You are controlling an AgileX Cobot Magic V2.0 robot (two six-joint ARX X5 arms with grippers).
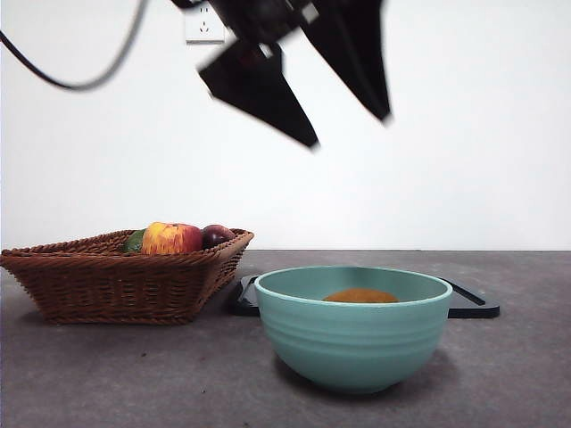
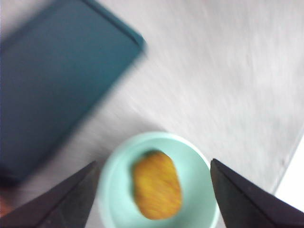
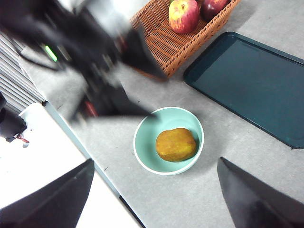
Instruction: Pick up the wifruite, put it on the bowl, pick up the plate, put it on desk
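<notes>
The wifruite (image 3: pixel 175 144) lay inside the bowl (image 1: pixel 353 343), step 1 done. The left gripper (image 1: pixel 348 134) hung above at 12 o'clock, jaws released and empty. Next: the dark plate (image 3: pixel 251 85) behind on the worktop (image 1: pixel 517 374); the right gripper (image 3: pixel 154 199) waited with jaws spread.

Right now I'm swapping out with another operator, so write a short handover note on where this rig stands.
Left gripper: open, empty, above the bowl.
Right gripper: open, empty, high over the table.
The wifruite lies inside the bowl, so that step is done.
The dark tray lies flat on the desk behind the bowl, beside the basket; no gripper is touching it.
Left: the plate step.
</notes>
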